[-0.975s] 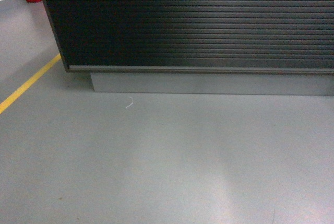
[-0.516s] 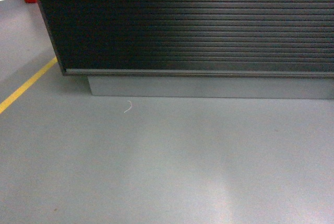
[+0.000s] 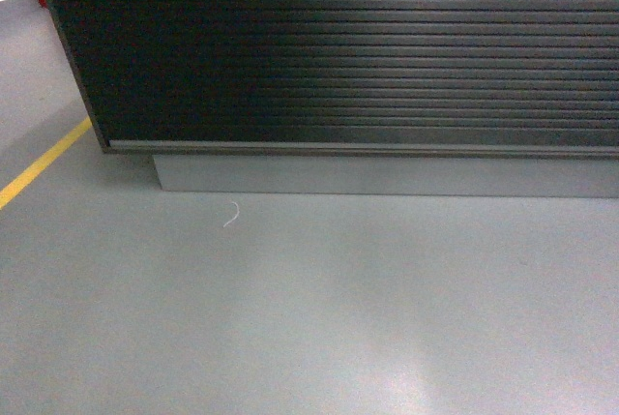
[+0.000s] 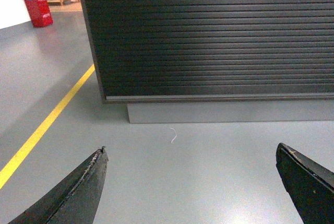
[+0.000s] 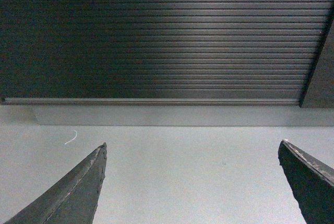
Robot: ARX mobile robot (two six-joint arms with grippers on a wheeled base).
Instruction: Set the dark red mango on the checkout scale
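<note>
Neither the dark red mango nor the scale shows in any view, so where the fruit lies cannot be told; only the ribbed front of the checkout point(image 3: 368, 47) faces both pairs of fingers, with grey floor point(image 3: 309, 318) beneath them. Both the left fingers point(image 4: 190, 182) and the right fingers point(image 5: 190, 182) are spread wide and hold nothing. My worry is the base bumping the checkout's plinth, and arms reaching blind since the worktop sits above every view.

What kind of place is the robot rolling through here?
Probably a shop or warehouse-style hall: a dark counter with a ribbed front, a smooth grey floor with a yellow line, and a red box far off. Both claws hang open and empty.
</note>
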